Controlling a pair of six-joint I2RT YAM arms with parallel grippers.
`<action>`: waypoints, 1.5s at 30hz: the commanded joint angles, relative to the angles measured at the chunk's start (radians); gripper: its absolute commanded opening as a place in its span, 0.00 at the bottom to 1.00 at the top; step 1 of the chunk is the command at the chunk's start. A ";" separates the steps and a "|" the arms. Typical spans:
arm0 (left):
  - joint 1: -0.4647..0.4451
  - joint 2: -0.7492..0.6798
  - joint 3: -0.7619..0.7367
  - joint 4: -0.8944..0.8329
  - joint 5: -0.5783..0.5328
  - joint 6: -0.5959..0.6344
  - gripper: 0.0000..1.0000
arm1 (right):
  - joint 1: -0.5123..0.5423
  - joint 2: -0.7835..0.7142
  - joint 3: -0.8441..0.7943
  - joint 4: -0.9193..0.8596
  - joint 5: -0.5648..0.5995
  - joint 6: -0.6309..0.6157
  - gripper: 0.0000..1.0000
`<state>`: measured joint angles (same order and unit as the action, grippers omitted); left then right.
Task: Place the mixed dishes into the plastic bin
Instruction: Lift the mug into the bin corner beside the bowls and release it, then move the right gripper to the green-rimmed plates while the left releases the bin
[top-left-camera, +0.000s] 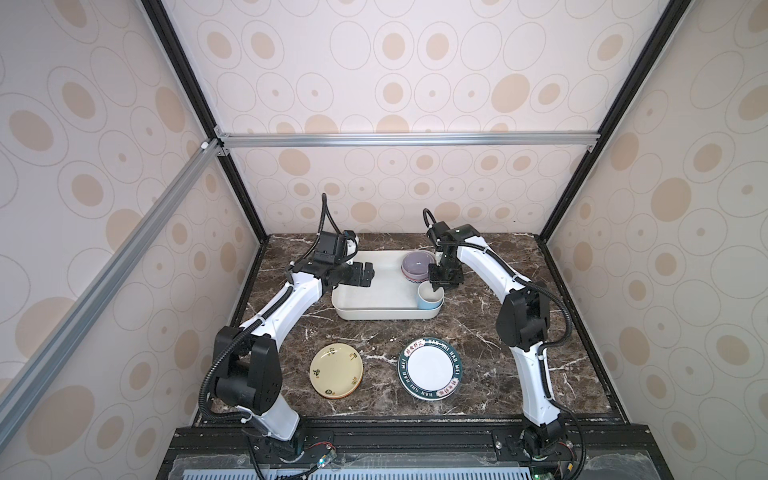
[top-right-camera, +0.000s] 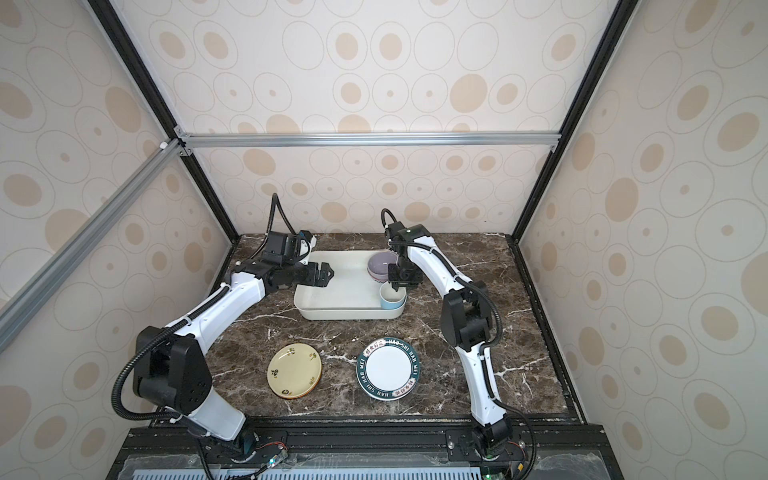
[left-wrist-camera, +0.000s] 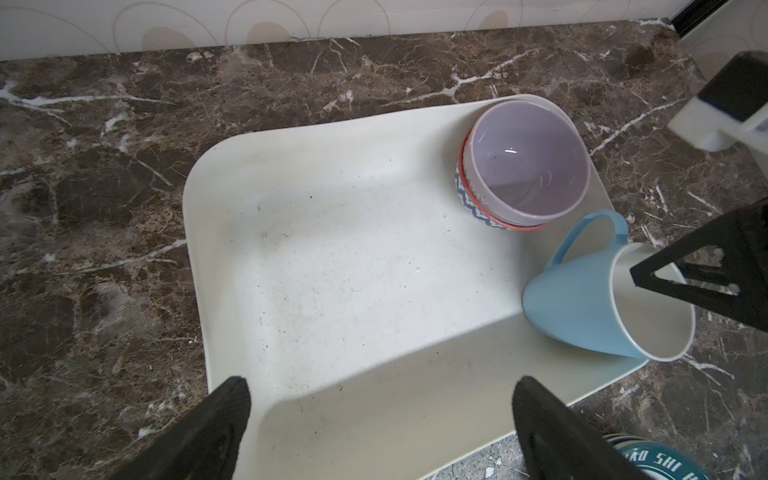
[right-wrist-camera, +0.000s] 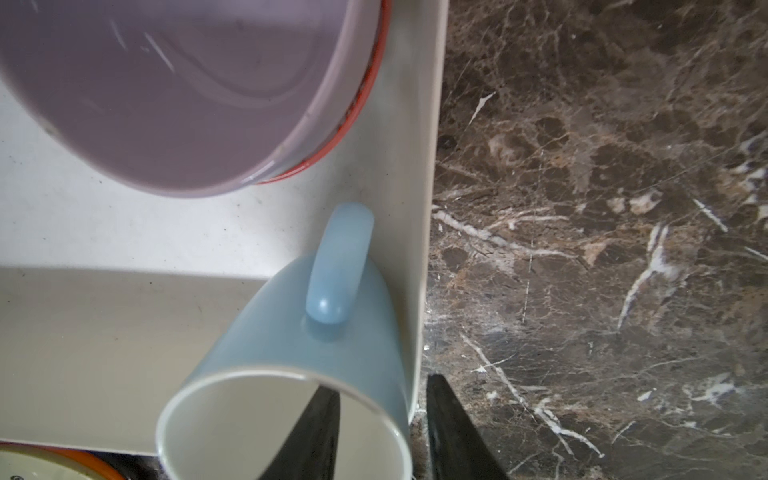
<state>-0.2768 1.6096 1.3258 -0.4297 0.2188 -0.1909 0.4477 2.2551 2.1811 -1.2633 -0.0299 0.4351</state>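
Note:
The white plastic bin lies at the back middle of the table. In its far right corner a lilac bowl sits nested in a red-rimmed patterned bowl. A light blue mug leans in the near right corner. My right gripper is open, one finger inside the mug and the other outside the bin wall. My left gripper hangs open and empty over the bin's left side.
On the front of the marble table, a pale yellow plate lies on an orange-rimmed plate. To its right is a green-rimmed white plate. Patterned walls and black frame posts close in the table.

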 joint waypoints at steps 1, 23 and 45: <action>0.012 -0.040 0.000 -0.001 0.002 0.009 0.99 | 0.005 -0.073 0.030 -0.020 0.005 -0.006 0.40; 0.041 -0.325 -0.227 -0.094 -0.022 -0.093 0.99 | 0.059 -0.381 -0.193 -0.007 -0.036 -0.012 0.42; 0.041 -0.743 -0.538 -0.204 -0.059 -0.326 0.99 | 0.226 -0.746 -0.712 0.224 -0.152 0.114 0.46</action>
<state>-0.2420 0.8604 0.8135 -0.6353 0.1703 -0.5014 0.6540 1.5490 1.4990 -1.0718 -0.1841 0.5098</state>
